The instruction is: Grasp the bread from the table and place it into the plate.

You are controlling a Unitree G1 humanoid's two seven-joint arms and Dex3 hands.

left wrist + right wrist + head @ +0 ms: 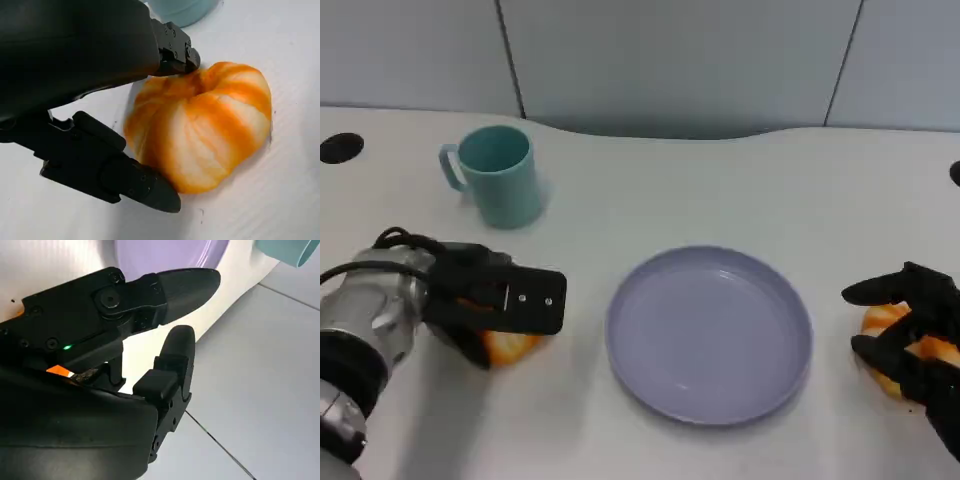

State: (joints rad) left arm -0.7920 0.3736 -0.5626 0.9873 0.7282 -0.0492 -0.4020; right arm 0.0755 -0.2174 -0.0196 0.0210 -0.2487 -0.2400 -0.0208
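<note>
Head view: both breads off the plate, each with a hand over it.

Nothing is placed yet, judging by the bare purple plate (709,334) lying between the two hands. The left hand (492,305) lies low over one orange-striped bread (202,125), which rests on the worktop (720,190); in the left wrist view, fingers (105,165) flank it on two sides, one tip touching, but they are still spread wide and I cannot tell if there is a firm grasp. The right hand (910,335) hovers above a second bread (890,325) just beside the plate; it is not gripping it. Lifting and carrying remain. A teal cup (500,175) stands beyond the left hand.
</note>
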